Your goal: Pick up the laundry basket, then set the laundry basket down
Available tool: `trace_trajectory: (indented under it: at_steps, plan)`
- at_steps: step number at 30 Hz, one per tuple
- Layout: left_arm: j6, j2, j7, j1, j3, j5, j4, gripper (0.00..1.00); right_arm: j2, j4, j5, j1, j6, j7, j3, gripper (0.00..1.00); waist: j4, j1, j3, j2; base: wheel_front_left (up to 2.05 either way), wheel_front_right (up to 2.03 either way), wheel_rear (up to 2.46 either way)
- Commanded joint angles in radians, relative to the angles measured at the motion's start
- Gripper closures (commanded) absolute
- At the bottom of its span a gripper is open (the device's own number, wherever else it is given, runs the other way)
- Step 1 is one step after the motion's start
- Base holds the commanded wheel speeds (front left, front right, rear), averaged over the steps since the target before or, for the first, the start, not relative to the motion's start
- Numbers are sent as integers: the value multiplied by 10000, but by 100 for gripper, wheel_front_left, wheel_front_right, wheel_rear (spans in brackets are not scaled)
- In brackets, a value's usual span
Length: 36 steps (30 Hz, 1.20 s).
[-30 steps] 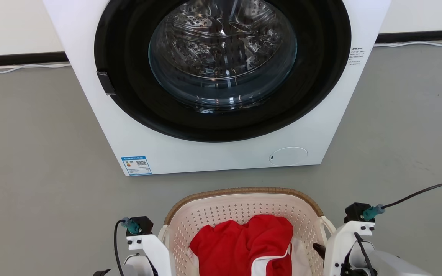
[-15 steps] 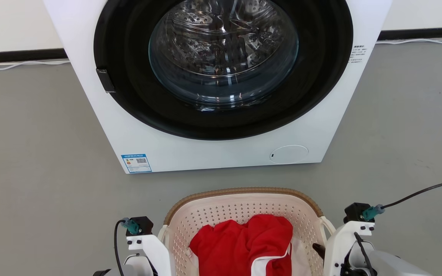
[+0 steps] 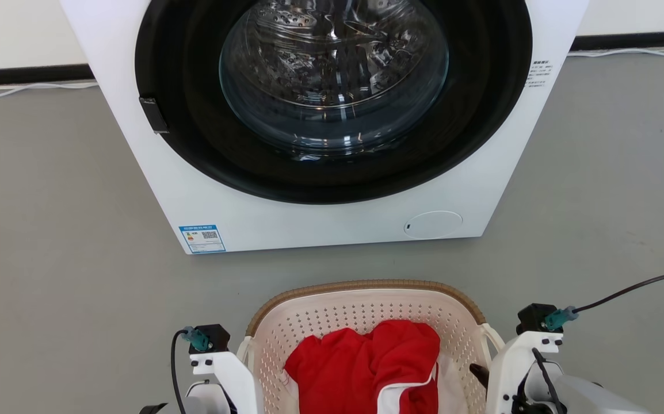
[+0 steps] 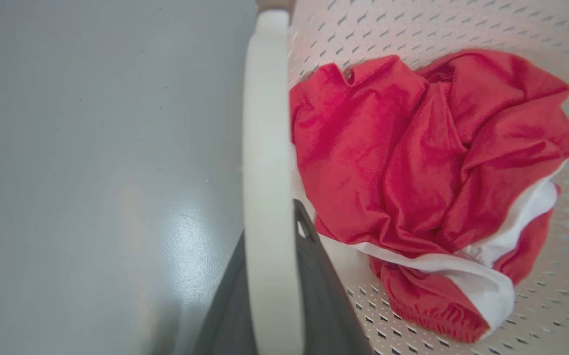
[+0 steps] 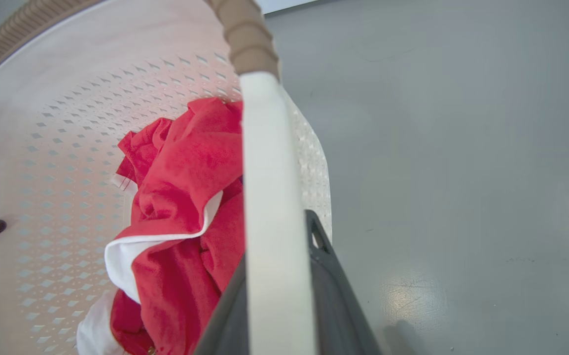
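Observation:
The cream perforated laundry basket with its brown woven rim sits at the bottom centre of the head view, between my two white wrists. A red and white garment lies crumpled inside it. In the left wrist view my left gripper is shut on the basket's white left loop handle, with a dark finger on each side of it. My right gripper is shut the same way on the right loop handle. The basket's underside is hidden, so I cannot tell whether it touches the floor.
A white front-loading washer stands just beyond the basket, its round glass door shut. Grey floor stretches to both sides. A black cable trails from my right wrist. Thin white cables run along the back wall.
The washer has slid slightly up the head view, while the basket and both arms keep their place in it. Both grips on the handles look unchanged.

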Motion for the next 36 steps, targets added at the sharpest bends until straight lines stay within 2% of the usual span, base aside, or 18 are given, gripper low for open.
trace_trajectory:
  at_steps: [1,8,17,36]
  plan:
    - [-147,259,-139,-319,144,-67,-58,100,-40,-286,118,-246,253,-145,40,100,3,0,28,0,0,0,0]
    - [-87,226,-392,-609,115,-31,-57,100,-241,-428,97,-491,253,-397,51,100,63,0,584,0,0,0,0]
    - [247,136,-1705,-1566,24,145,-197,100,-920,-833,-84,-1163,253,-1266,28,100,325,0,2511,0,0,0,0]
    - [1025,121,-2922,-3315,-272,-90,-774,100,-1601,-1368,-250,-2588,253,-2637,75,100,403,0,5519,0,0,0,0]
